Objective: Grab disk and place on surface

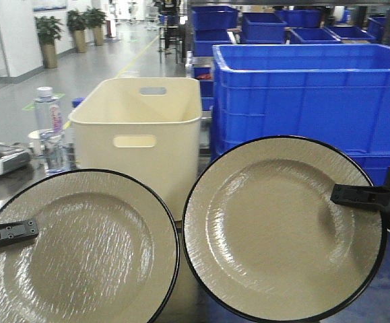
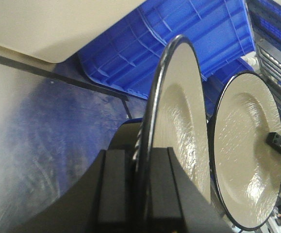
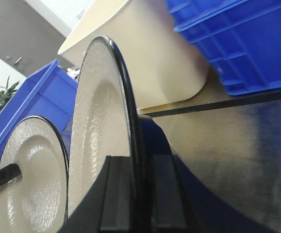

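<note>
Our left hand (image 2: pixel 139 194) pinches a beige, black-rimmed round plate (image 1: pixel 80 259) upright; our right hand (image 3: pixel 135 194) pinches a second matching plate (image 1: pixel 275 229) likewise.

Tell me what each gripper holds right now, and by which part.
Left gripper clamps the left disk by its black rim; right gripper clamps the right disk by its rim.

You have two disks, cream plates with black rims: the left disk (image 1: pixel 80 249) and the right disk (image 1: pixel 282 229) stand upright side by side over the tabletop (image 2: pixel 28 145). That tabletop is dark, glossy and crossed by a black tape line.
</note>
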